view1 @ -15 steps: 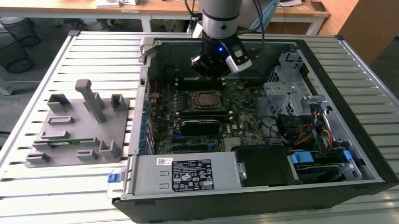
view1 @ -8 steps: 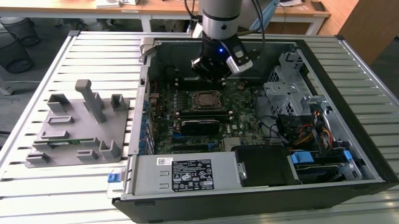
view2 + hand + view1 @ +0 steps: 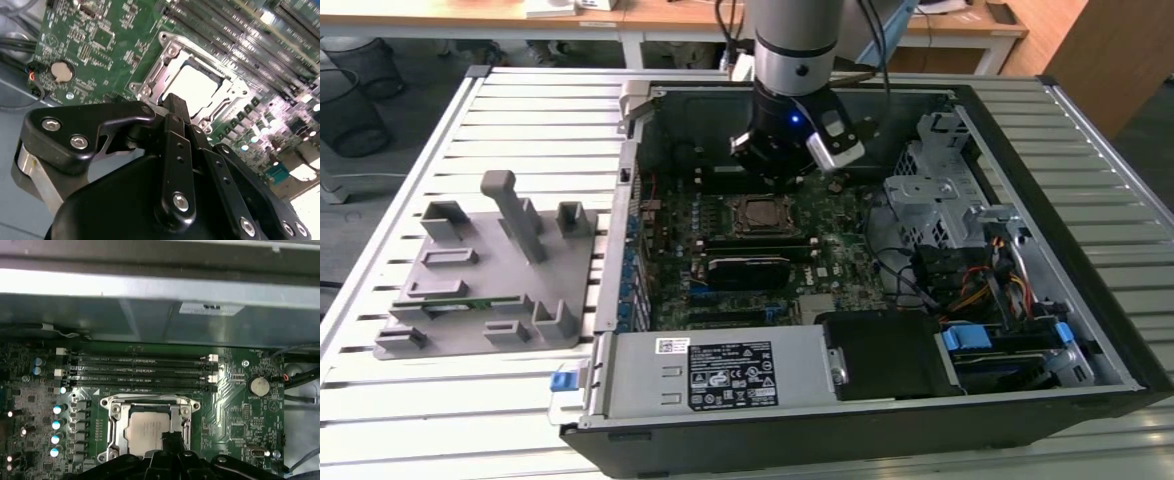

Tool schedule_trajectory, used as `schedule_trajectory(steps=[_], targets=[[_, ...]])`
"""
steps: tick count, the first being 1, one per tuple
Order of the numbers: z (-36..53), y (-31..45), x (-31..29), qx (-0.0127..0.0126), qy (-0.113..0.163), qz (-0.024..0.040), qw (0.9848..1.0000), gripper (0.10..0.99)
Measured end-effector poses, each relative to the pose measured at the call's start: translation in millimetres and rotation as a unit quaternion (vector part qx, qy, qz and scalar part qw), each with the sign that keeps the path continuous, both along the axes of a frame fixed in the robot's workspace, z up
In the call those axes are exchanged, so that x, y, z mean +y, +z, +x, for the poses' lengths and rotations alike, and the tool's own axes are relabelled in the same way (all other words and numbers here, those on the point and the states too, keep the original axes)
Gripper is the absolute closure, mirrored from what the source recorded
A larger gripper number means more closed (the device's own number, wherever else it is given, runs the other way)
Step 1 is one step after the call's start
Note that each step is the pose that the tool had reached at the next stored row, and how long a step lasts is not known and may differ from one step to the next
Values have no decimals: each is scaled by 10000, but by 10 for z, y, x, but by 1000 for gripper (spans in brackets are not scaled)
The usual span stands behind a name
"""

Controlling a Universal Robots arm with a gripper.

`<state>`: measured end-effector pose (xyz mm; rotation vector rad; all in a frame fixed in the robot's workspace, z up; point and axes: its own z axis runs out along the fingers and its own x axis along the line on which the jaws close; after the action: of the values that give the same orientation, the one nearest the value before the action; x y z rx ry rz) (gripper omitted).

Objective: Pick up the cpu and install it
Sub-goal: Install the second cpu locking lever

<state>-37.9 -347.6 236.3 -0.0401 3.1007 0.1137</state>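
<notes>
First wrist view: closed, empty black end effector [image 3: 171, 439] above square silvery cpu [image 3: 146, 429].

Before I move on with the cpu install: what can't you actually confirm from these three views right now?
- Whether the cpu lies fully flat in the socket frame: in the first wrist view the gripper covers its near edge.
- Same doubt in the second wrist view: the gripper blocks the cpu's near side.
- Exterior view: the cpu is too small to judge seating.
</notes>
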Motion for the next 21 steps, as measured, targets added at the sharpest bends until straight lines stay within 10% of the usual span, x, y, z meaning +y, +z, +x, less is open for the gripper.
schedule_trajectory(steps=[21], targets=[[-120,-4,-303,15,0,12,10000,980]])
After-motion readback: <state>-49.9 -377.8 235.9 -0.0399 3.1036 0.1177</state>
